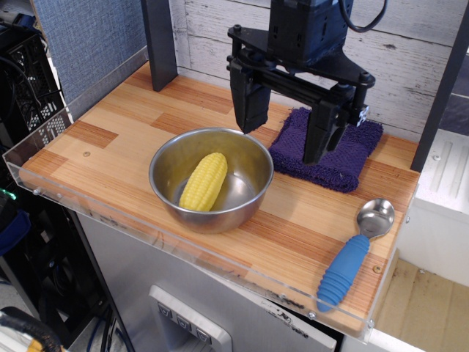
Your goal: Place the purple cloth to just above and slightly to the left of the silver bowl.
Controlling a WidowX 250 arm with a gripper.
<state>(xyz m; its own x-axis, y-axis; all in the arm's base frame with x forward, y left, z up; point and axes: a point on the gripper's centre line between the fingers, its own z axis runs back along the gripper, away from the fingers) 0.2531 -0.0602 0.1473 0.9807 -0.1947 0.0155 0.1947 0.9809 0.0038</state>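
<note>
The purple cloth (pixel 331 152) lies folded flat on the wooden table, at the back right, just right of the silver bowl (pixel 211 178). The bowl stands mid-table and holds a yellow corn cob (pixel 204 181). My gripper (pixel 286 138) hangs above the cloth's left edge and the bowl's far right rim. Its two black fingers are spread wide apart with nothing between them. The left finger (pixel 249 106) hides part of the table behind the bowl; the right finger (pixel 320 139) stands over the cloth.
A silver spoon with a blue ribbed handle (pixel 357 251) lies at the front right. A dark post (pixel 160 44) stands at the back left, another at the far right (pixel 440 88). A clear plastic lip (pixel 183 249) edges the table front. Wall boards close the back.
</note>
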